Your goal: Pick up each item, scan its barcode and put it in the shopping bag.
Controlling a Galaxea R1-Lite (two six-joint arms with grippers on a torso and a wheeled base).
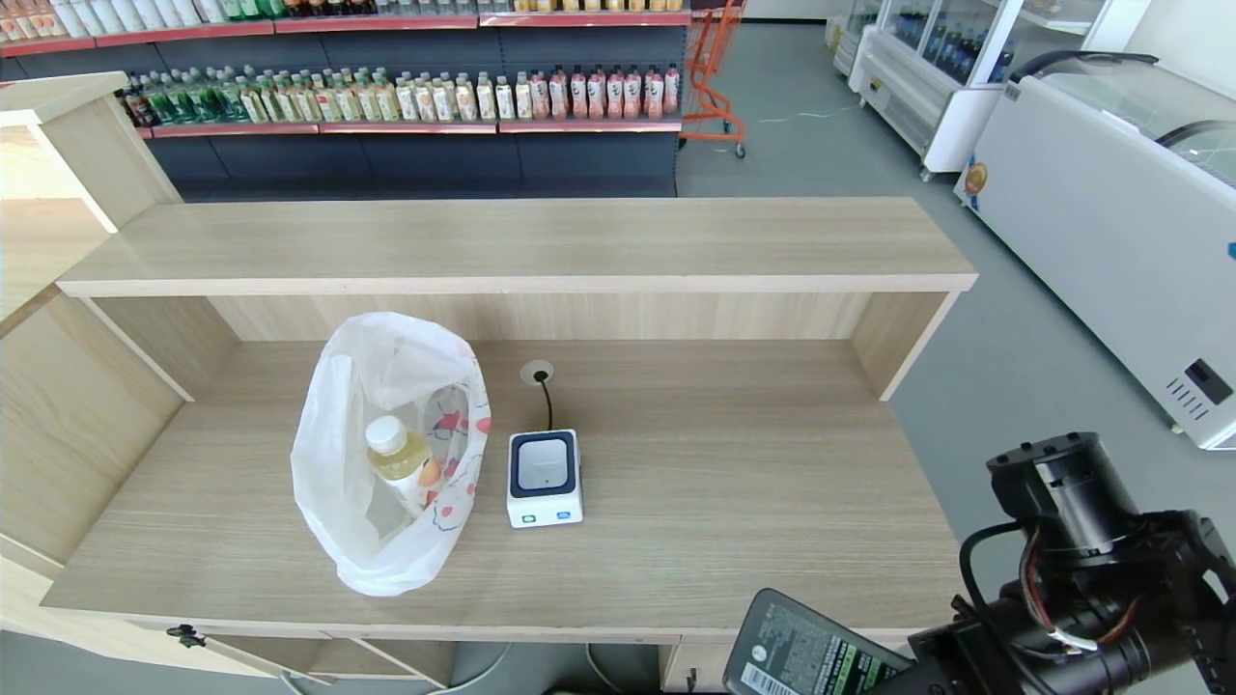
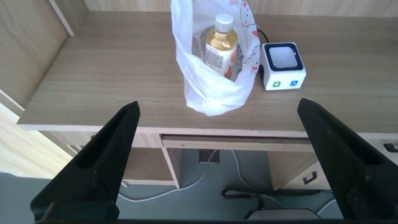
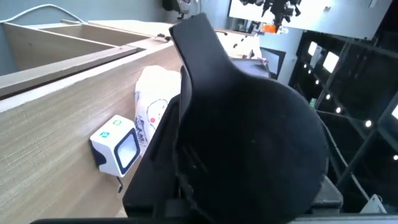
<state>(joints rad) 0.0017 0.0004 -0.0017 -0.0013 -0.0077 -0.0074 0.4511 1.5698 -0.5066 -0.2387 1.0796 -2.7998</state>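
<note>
Lower right, the right gripper pinches a dark packet by its edge, likely light, floppy and slippery; the left gripper is spread wide.

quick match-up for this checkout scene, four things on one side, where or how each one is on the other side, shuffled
Things:
1 bottle
2 scanner
3 dark packet
4 left pincer

States:
a open, holding nothing
b inside the shopping bag
c standing on the counter beside the bag
d held in the air off the counter's front edge

Pairs: 1-b, 2-c, 3-d, 4-a
</note>
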